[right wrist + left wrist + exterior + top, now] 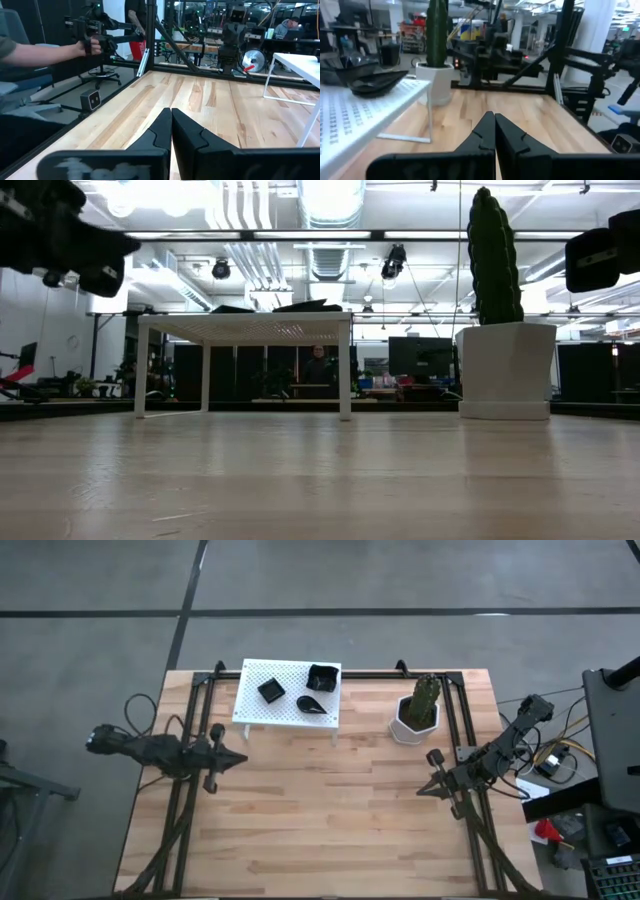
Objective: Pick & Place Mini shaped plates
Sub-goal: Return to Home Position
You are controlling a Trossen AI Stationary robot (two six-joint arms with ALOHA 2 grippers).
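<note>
As the black plates (316, 705) are gathered in three groups on the white rack (252, 706) at twelve o'clock of the worktop (330, 830), apparently sorted so that like sits with like, no further carrying is judged to be needed. The left hand (238, 759) is held at nine o'clock and the right hand (423, 791) at three o'clock, both well apart from the rack. The fingers of each are pressed together and nothing is gripped. The cactus pot (408, 725) stands at two o'clock, beside the rack.

table (320, 830): smooth wood | rack (290, 670): matt white | mini shaped plates (322, 677): glossy black
</note>
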